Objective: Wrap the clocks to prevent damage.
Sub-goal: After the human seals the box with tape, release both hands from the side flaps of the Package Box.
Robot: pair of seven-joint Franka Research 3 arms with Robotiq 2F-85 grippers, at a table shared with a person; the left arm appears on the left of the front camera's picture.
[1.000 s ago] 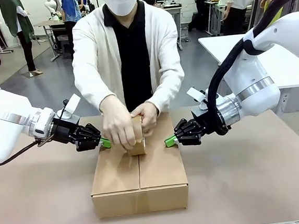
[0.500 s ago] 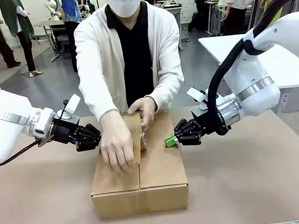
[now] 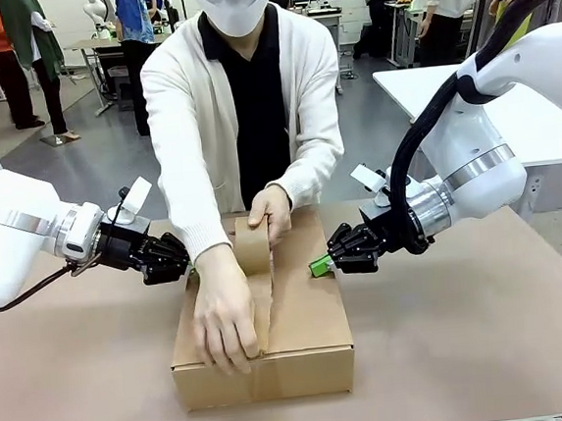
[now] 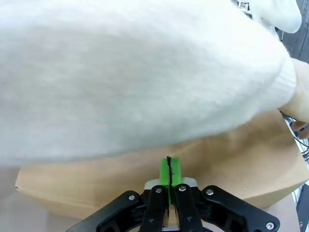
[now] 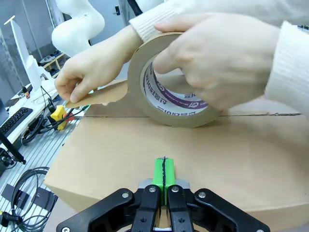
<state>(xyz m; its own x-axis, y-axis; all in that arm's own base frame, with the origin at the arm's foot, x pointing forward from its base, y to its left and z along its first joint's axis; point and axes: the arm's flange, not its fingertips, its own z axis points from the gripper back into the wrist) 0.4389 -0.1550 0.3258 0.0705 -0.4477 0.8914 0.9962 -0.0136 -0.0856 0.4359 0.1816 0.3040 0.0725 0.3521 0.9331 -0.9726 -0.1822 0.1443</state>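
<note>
Box [image 3: 306, 326] on table [image 3: 470, 342]; tape roll [image 3: 253, 244] atop box; left gripper [image 4: 168, 166], right gripper [image 3: 319, 265] flanking.

Left gripper [image 4: 169, 168] closed, held low, pointing inward; right gripper [image 3: 319, 264] closed, mirroring from opposite side.

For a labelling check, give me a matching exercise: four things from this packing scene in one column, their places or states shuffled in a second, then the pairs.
1. tape roll
2. cardboard box
3. left tool
4. right tool

A. shut, at the box's right side
B. closed, lying on the table
C. upright on the box, held by a hand
D. shut, beside a white sleeve

Pairs: 1-C, 2-B, 3-D, 4-A
</note>
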